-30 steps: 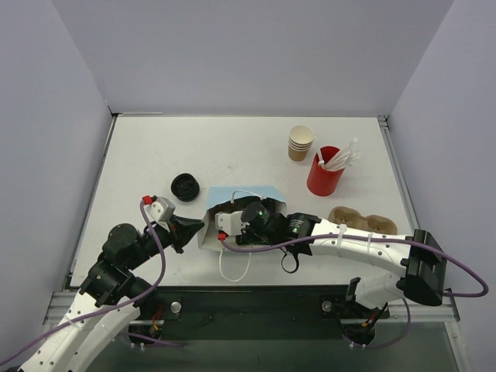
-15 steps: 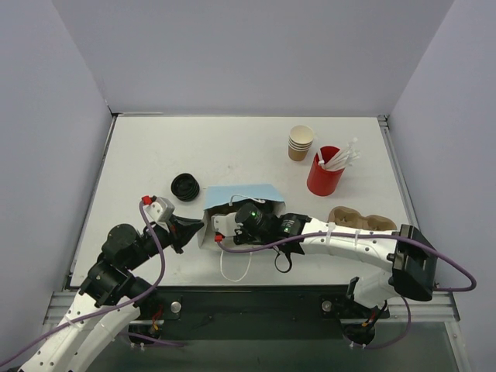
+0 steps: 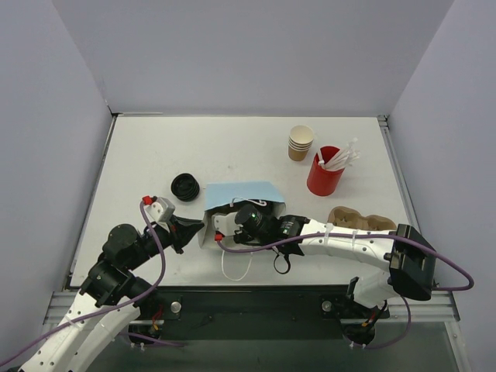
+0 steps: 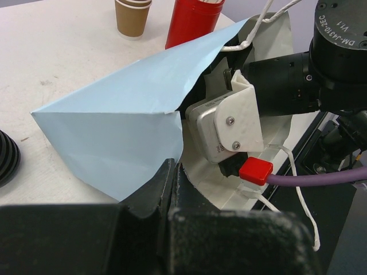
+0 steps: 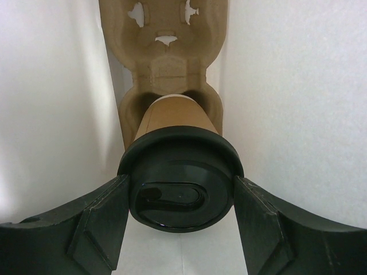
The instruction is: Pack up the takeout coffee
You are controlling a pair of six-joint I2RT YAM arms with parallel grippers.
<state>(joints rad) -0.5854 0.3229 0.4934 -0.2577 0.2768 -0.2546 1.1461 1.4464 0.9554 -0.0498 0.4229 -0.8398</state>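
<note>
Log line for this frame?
left gripper: shut on paper bag | right gripper: gripping takeout coffee in cup carrier, inside bag

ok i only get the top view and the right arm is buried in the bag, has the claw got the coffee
observer: Yes. In the right wrist view the right claw has a finger pressed on each side of the takeout coffee's black lid.
operator: is the cup in a carrier
observer: Its base sits in one socket of the pulp carrier inside the bag.
operator: and what's the left claw doing
observer: In the left wrist view the left claw is shut at the lower lip of the blue bag, and it looks to be pinching the paper.
</note>
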